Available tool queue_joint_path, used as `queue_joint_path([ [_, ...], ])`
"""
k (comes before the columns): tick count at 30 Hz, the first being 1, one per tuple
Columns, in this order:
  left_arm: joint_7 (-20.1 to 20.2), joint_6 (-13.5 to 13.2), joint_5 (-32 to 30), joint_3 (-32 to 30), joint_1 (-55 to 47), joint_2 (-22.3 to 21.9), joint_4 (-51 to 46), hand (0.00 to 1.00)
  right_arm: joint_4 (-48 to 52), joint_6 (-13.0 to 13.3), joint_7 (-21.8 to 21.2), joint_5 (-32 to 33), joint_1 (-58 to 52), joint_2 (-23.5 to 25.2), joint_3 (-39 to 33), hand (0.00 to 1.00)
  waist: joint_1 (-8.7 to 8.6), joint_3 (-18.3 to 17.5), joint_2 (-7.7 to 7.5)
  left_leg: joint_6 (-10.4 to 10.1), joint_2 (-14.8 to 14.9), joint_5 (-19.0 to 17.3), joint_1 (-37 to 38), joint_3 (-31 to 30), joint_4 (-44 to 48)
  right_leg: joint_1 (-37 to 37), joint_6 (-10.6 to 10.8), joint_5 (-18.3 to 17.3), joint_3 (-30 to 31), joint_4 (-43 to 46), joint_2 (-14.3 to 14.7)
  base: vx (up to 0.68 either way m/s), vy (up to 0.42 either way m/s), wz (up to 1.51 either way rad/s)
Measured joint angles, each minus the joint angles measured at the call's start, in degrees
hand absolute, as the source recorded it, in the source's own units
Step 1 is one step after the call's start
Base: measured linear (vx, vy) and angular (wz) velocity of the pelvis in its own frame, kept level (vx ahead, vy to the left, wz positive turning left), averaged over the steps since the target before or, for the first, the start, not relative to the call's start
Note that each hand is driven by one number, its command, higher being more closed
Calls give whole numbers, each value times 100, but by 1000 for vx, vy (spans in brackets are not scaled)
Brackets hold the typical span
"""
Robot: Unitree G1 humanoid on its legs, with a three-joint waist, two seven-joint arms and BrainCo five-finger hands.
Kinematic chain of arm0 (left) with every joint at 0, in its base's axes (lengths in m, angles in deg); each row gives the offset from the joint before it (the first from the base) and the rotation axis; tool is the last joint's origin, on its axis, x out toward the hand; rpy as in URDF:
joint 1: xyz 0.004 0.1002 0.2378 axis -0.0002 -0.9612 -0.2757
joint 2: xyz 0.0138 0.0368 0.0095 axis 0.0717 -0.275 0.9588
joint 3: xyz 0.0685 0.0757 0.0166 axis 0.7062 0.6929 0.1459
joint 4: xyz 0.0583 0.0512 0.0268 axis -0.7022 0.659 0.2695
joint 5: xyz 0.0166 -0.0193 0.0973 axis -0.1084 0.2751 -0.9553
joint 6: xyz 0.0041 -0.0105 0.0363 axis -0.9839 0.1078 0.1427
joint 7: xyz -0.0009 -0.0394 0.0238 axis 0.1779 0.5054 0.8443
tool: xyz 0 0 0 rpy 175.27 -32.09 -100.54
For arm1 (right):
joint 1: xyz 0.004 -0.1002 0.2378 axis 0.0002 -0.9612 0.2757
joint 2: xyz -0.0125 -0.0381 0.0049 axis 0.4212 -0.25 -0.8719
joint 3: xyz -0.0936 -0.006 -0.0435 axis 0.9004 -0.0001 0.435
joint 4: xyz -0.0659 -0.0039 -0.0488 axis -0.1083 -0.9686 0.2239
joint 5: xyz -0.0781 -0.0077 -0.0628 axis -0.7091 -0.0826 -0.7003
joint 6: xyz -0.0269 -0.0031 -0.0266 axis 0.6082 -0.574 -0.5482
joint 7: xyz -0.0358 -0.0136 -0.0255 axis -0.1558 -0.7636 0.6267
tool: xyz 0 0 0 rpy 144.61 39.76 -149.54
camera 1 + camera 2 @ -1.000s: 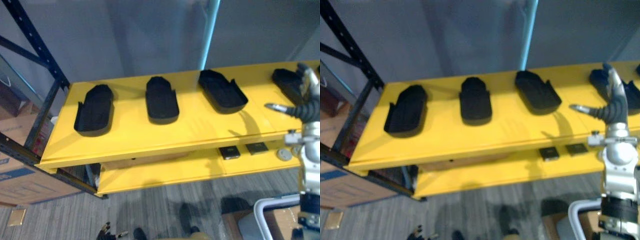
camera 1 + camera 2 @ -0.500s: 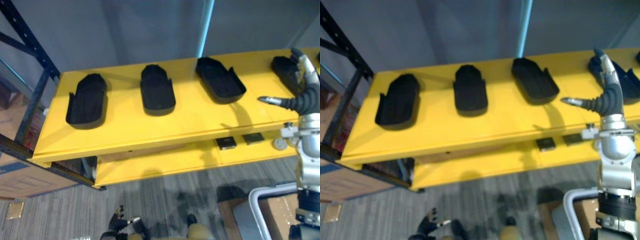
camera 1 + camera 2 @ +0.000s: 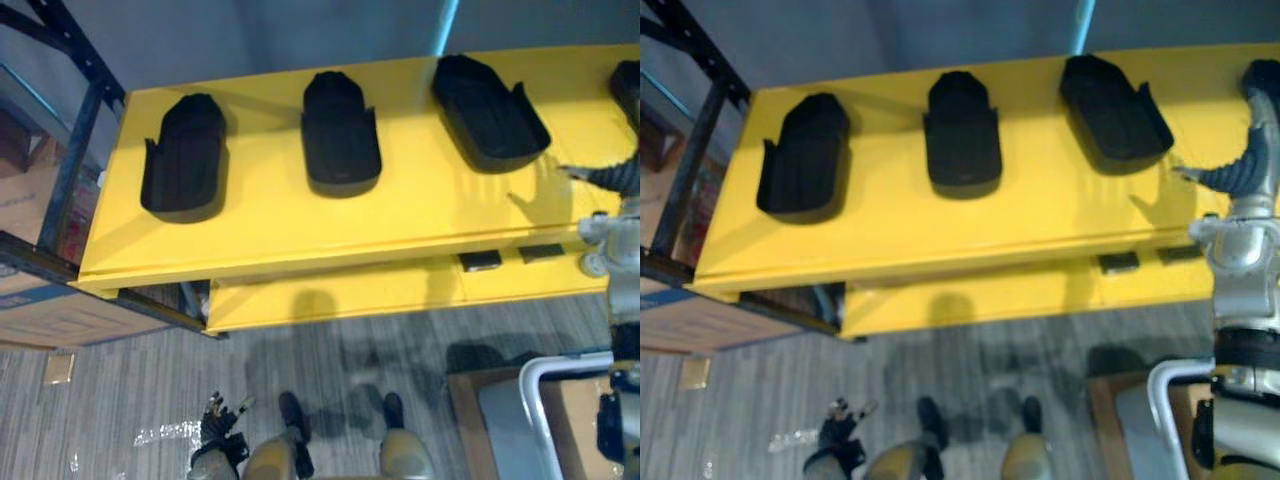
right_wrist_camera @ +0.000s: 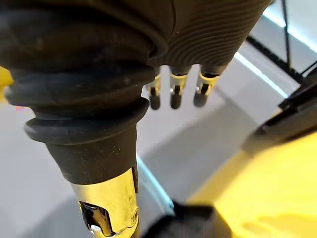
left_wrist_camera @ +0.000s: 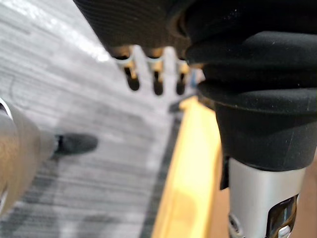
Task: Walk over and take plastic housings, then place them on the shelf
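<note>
Right hand (image 3: 1248, 166), left hand (image 3: 218, 422), seemingly open

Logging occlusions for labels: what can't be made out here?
Fourth housing: cut by the eye views' right edge, partly behind the right hand.
Dark parts on the lower shelf: too small, half under the upper shelf.
Dark shape in the right wrist view: blurred, cut off.

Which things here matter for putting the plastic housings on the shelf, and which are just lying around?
Job: top yellow shelf; four black housings on it: left housing, middle housing, third housing, fourth housing at the view's right edge; right hand, open near the fourth.
Lying about: two dark squares on the lower shelf; cardboard box at far left; left hand, idle, low.
</note>
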Motion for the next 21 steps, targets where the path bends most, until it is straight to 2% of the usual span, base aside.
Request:
queue_joint_path([
  [4,36,22,-54,76,35,8,0,0,-322,225,-318,-140,332,-167,441,0,16,60,9,-15,8,32,-158,-49,1,-183,0,-11,-16,81,6,-25,9,5],
  [11,17,132,-50,228,85,20,-171,0,-424,374,-953,-151,407,-407,934,0,46,85,-33,-11,12,35,-157,-48,3,-195,23,5,-16,103,9,19,1,-1],
  [16,-8,138,-46,222,92,20,-175,0,-611,394,-1399,-145,659,-712,1205,0,65,116,-45,-11,22,35,-156,-50,4,-201,17,2,-16,110,16,0,0,0],
  [21,-3,137,-45,214,91,20,-182,0,-858,392,-1639,-150,823,-822,1382,0,86,121,-49,-11,19,35,-156,-67,3,-211,-17,-29,-29,153,10,0,0,0],
])
